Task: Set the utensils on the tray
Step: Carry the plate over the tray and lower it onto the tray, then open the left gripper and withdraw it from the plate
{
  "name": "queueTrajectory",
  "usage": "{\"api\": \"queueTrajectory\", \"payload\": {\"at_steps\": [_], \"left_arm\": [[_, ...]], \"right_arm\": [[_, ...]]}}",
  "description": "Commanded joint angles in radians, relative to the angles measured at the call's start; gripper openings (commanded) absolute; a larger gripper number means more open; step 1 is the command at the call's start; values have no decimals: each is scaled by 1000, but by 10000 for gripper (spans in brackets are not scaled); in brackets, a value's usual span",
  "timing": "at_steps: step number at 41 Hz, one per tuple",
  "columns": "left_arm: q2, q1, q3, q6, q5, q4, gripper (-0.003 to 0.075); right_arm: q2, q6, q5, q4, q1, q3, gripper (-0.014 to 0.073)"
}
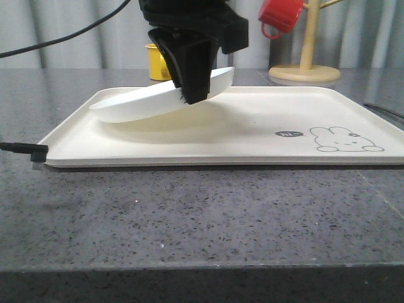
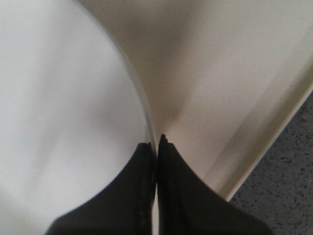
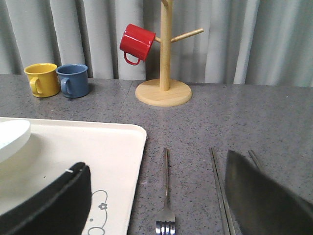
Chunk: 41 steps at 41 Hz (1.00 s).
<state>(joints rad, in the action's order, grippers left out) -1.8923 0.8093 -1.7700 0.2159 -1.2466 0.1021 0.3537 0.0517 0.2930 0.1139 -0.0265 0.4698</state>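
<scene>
My left gripper (image 1: pixel 192 95) is shut on the rim of the round white plate (image 1: pixel 142 104) and holds it tilted over the left half of the cream tray (image 1: pixel 252 136). The plate's low edge is close to the tray floor; I cannot tell if it touches. In the left wrist view the fingers (image 2: pixel 142 196) pinch the plate (image 2: pixel 63 98) above the tray (image 2: pixel 220 73). My right gripper (image 3: pixel 156 161) is open over the table by the tray's right edge (image 3: pixel 112 147). Beneath it lie the fork (image 3: pixel 166 196) and the chopsticks (image 3: pixel 218 186). Another slim handle (image 3: pixel 254 157) is partly hidden by a finger.
A wooden mug tree (image 3: pixel 164 73) with a red mug (image 3: pixel 137 43) stands behind the tray. A yellow mug (image 3: pixel 41 80) and a blue mug (image 3: pixel 73 81) sit at the back. A black cable end (image 1: pixel 25 149) hangs in the air in front of the tray's left front corner.
</scene>
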Motion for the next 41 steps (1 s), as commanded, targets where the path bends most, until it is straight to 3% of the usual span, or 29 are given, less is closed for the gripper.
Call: {"api": "queueTrajectory", "payload": {"at_steps": [1,12,19,24,34,41], "left_arm": [[35,6,-34,-10,-38,4,-18],[16,2,-20,-10,-38,-26,3],[16,2,-20,-10,-38,-34,209],[16,2,-20,-10,-38,-34,265],[83,2,-33,-10,-38,-38,249],[143,-22,-31,-10,-38,-39,82]], "right_arm": [[14,6,-82,1,5,36,590],[14,6,-82,1,5,36,590],[14,6,-82,1,5,36,590],[14,6,-82,1,5,36,590],[14,6,-82,1,5,36,590],[14,6,-82,1,5,36,590]]}}
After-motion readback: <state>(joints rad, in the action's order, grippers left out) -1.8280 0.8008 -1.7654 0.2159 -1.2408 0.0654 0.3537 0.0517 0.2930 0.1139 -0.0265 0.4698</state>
